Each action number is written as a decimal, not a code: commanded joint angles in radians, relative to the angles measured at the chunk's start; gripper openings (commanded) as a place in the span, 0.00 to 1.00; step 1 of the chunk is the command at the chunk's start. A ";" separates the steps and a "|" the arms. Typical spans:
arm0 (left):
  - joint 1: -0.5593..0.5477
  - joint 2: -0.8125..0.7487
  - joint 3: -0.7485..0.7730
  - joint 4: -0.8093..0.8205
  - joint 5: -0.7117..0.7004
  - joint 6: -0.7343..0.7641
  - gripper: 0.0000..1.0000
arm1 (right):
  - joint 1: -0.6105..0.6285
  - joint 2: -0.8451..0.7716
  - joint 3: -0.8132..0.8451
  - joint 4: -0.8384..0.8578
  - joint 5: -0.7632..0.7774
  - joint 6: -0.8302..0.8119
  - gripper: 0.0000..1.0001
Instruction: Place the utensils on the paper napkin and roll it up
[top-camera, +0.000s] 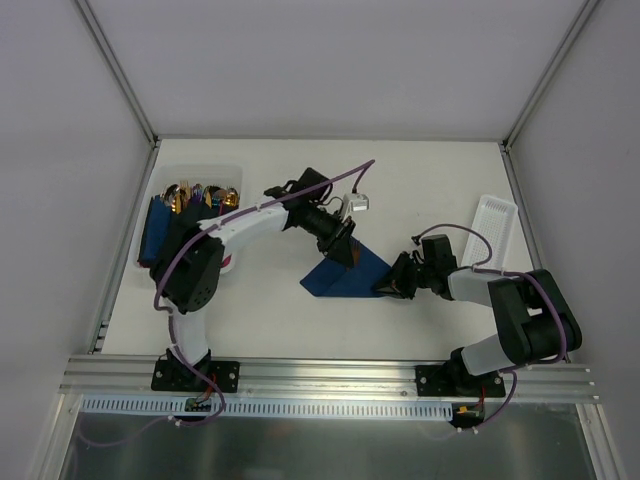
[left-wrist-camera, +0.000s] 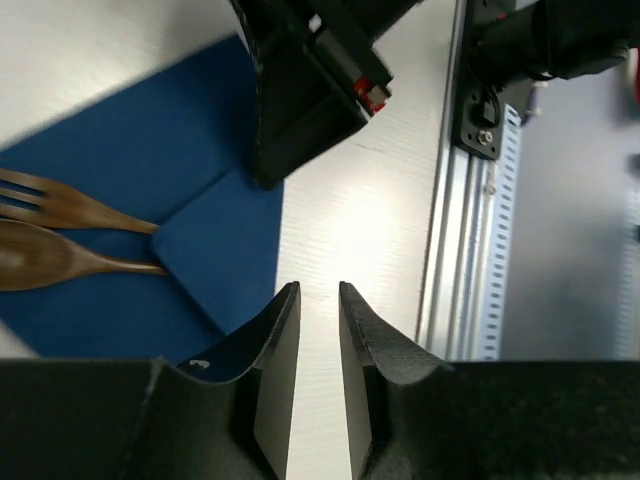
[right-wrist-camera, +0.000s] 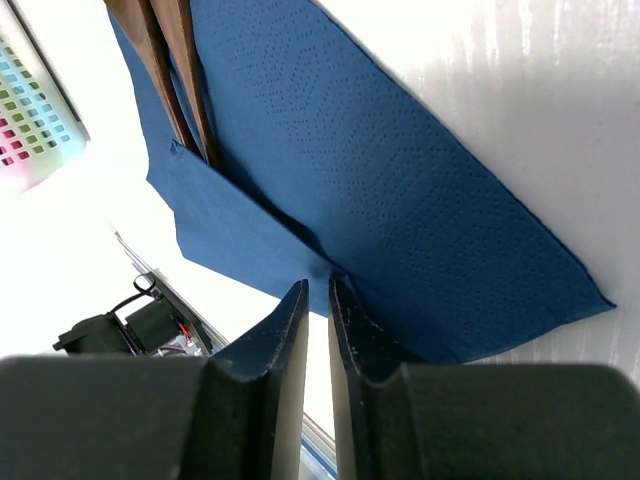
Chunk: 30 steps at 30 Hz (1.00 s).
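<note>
The navy paper napkin (top-camera: 335, 280) lies at the table's middle. In the left wrist view the napkin (left-wrist-camera: 130, 150) carries a bronze fork (left-wrist-camera: 60, 205) and spoon (left-wrist-camera: 50, 255), with one corner folded over their handles. In the right wrist view the two handles (right-wrist-camera: 165, 60) run under that fold of the napkin (right-wrist-camera: 380, 170). My right gripper (right-wrist-camera: 318, 285) pinches the folded edge; from above it (top-camera: 385, 287) sits at the napkin's right corner. My left gripper (left-wrist-camera: 318, 290) is slightly open and empty above the napkin; from above it (top-camera: 347, 255) hides the utensils.
A clear bin (top-camera: 190, 165) at the back left holds more gold cutlery and navy napkins. A white perforated tray (top-camera: 493, 228) stands at the right. The aluminium rail (top-camera: 330, 375) runs along the near edge.
</note>
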 joint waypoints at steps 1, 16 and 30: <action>-0.001 0.124 -0.017 -0.046 0.165 -0.134 0.22 | 0.004 0.021 0.013 -0.040 0.053 -0.049 0.17; 0.040 0.327 0.002 -0.046 0.130 -0.206 0.16 | 0.004 0.018 0.045 -0.100 0.061 -0.088 0.16; 0.074 0.337 -0.044 -0.046 0.056 -0.197 0.16 | 0.003 0.029 0.078 -0.131 0.057 -0.105 0.16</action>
